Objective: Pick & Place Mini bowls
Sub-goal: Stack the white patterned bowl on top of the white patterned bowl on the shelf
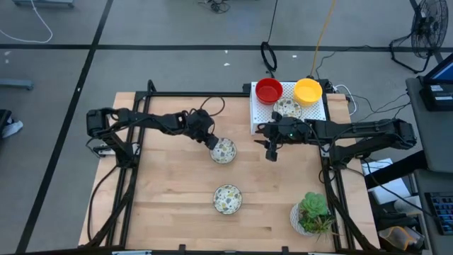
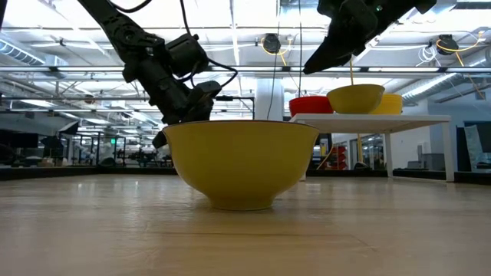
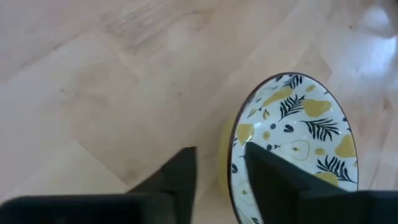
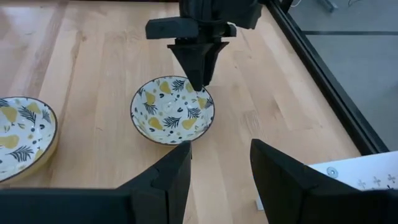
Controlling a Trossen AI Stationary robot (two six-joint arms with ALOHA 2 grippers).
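Note:
Two whitish mini bowls with a yellow pear and dark leaf pattern stand on the wooden table: one mid-table (image 1: pixel 224 150), one nearer the front edge (image 1: pixel 228 199). A red bowl (image 1: pixel 269 91), a yellow bowl (image 1: pixel 308 91) and a third patterned bowl (image 1: pixel 287 108) sit on the white perforated rack (image 1: pixel 258 117). My left gripper (image 1: pixel 211 140) is open and points down over the mid-table bowl's left rim, one finger inside, one outside. My right gripper (image 1: pixel 271 150) is open in the air, right of that bowl, beside the rack. My left gripper (image 3: pixel 221 163) straddles the rim (image 3: pixel 234 155) of the mid-table bowl from above, slanting. One finger (image 3: pixel 267 180) is over the patterned inside, the other (image 3: pixel 183 177) outside the yellow wall with bare wood showing between. Whether the inner finger touches the rim I cannot tell. The bowl rests on the table.
A white pot with a green plant (image 1: pixel 311 214) stands at the table's near right corner. Black frame rails (image 1: pixel 134 170) run along the table's left and right edges. Bare wood lies left of the two bowls and between them.

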